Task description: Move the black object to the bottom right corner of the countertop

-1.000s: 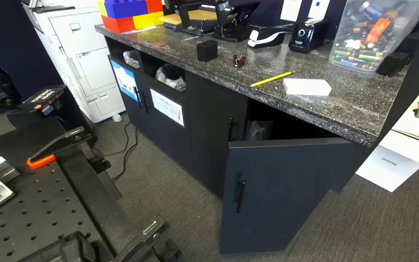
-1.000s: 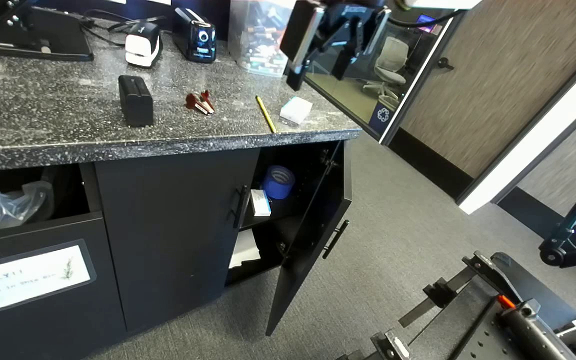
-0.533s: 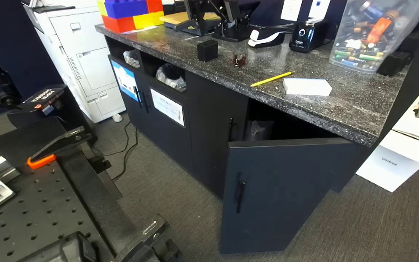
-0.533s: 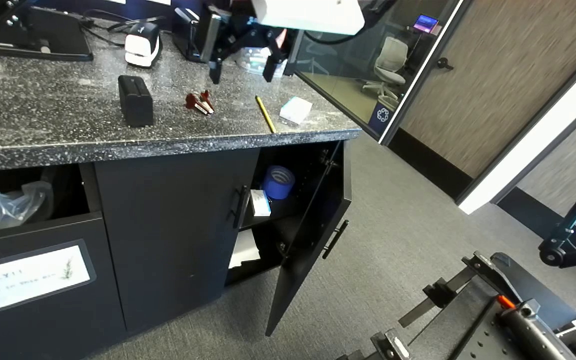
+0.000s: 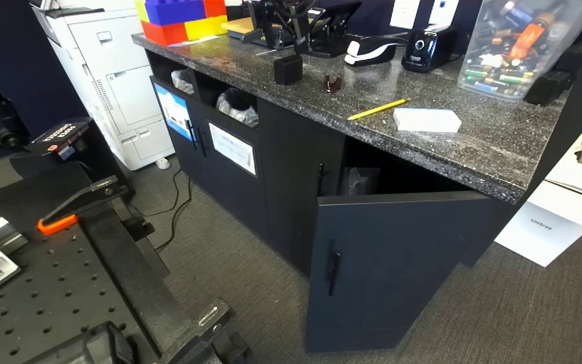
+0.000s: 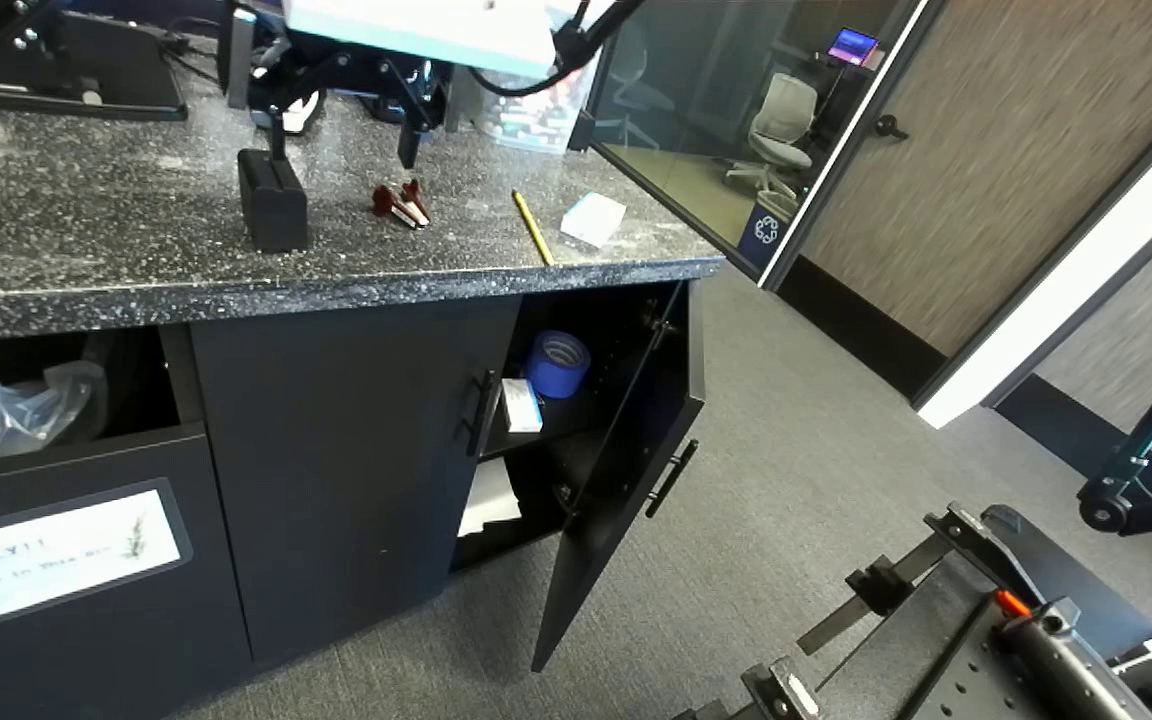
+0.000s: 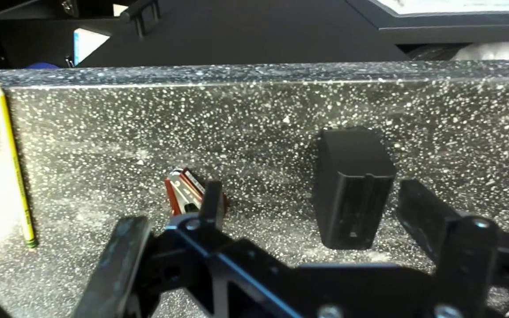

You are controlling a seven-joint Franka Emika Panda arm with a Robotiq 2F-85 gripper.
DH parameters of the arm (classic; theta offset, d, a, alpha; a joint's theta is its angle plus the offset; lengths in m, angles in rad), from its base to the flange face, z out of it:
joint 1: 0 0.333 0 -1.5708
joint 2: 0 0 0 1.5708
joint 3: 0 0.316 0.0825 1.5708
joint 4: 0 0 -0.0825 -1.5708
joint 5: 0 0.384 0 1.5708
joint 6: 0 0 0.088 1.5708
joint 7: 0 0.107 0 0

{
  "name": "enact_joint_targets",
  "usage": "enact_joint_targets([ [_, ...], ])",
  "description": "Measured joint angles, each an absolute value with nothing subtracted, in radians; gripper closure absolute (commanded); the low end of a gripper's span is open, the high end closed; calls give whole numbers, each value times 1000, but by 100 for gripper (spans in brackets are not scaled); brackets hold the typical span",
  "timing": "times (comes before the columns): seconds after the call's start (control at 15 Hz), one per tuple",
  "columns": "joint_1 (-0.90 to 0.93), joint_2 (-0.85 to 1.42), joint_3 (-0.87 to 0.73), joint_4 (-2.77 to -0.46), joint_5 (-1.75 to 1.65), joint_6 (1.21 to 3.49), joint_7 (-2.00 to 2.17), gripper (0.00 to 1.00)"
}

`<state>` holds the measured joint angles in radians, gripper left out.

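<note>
Black block [image 6: 274, 212] ungrasped, fingers [image 6: 409, 148] now swung across the table [image 6: 136, 220]

From the left in an exterior view, the black block stands just left of the red staple remover [image 6: 404, 211]. The fingers hang wide apart, holding nothing, one tip behind the staple remover and one left of it, at the black block's top; contact I cannot judge. Within the last second they swung in from well right of the staple remover. Right of it lie the yellow pencil [image 6: 533, 228], the white box [image 6: 593, 219] and the table's end. So the reach looks nearly done; grasp and carry remain, probably with a lift over these things.
</note>
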<state>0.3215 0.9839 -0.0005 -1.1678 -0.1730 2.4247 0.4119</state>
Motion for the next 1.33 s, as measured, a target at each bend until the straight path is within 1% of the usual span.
enact_joint_targets([
  [0.73, 341, 1323, 20, -695, -164, 2254, 430, 0],
  [0.8, 344, 1350, 22, -659, -164, 2245, 430, 25],
  [0.87, 347, 1372, 23, -629, -164, 2237, 430, 26],
  [0.93, 350, 1390, 22, -607, -163, 2235, 430, 33],
  [1.13, 365, 1430, 7, -553, -163, 2235, 428, 58],
  [1.33, 383, 1459, -17, -494, -165, 2225, 424, 80],
])
